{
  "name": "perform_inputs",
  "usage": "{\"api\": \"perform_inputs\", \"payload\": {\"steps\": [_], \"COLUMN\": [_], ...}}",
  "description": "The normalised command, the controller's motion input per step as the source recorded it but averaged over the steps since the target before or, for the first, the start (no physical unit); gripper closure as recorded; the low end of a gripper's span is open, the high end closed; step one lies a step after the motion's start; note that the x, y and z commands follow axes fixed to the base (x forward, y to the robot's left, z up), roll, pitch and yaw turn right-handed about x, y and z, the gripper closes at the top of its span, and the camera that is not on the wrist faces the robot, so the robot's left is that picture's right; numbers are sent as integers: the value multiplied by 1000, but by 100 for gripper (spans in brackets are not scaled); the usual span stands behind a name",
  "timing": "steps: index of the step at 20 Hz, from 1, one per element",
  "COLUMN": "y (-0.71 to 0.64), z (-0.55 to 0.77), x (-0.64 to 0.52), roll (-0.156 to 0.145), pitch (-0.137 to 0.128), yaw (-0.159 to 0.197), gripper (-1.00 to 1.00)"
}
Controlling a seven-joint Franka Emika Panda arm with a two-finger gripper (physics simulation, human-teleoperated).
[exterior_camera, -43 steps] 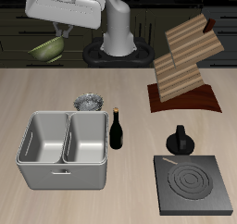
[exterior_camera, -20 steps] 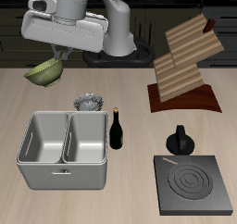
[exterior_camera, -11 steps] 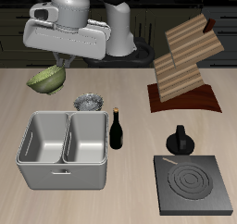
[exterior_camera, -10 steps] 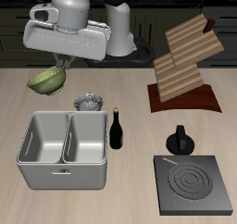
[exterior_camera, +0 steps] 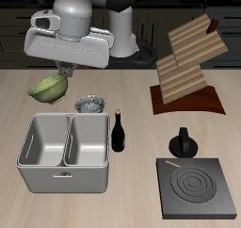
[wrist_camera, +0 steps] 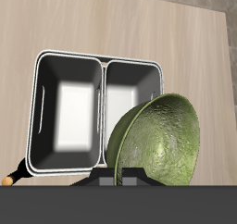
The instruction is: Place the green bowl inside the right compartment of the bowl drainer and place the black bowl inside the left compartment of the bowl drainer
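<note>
The green bowl [exterior_camera: 50,87] hangs tilted in the air, just behind the bowl drainer [exterior_camera: 66,153], with my gripper [exterior_camera: 63,70] shut on its rim. The wrist view shows the bowl's mottled green inside [wrist_camera: 159,143] at the lower right, and under it lie the drainer's two deep wells [wrist_camera: 100,112], both bare. The black bowl [exterior_camera: 89,104], silvery grey and speckled, rests on the table against the drainer's back rim, beside the hanging green bowl. My fingertips themselves are only partly hidden behind the bowl.
A dark wine bottle [exterior_camera: 119,132] stands right beside the drainer. A wooden rack [exterior_camera: 188,66] on a dark base sits at the back. A black moka pot [exterior_camera: 183,142] and a dark stove plate [exterior_camera: 197,187] are near the front edge.
My gripper has carried the green bowl down and forward toward the drainer, from high near the table's back to just behind the drainer's rim. Nothing else has moved.
</note>
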Motion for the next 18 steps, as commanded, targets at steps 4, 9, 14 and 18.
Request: {"api": "perform_inputs", "payload": {"steps": [4, 9, 14, 18], "y": [259, 130, -76, -114], "z": [-78, -152, -225, -259], "x": [117, 72, 32, -33], "roll": [58, 28, 16, -8], "pitch": [1, 19, 20, 27], "yaw": [5, -11, -24, -28], "gripper": [100, 100, 100, 100]}}
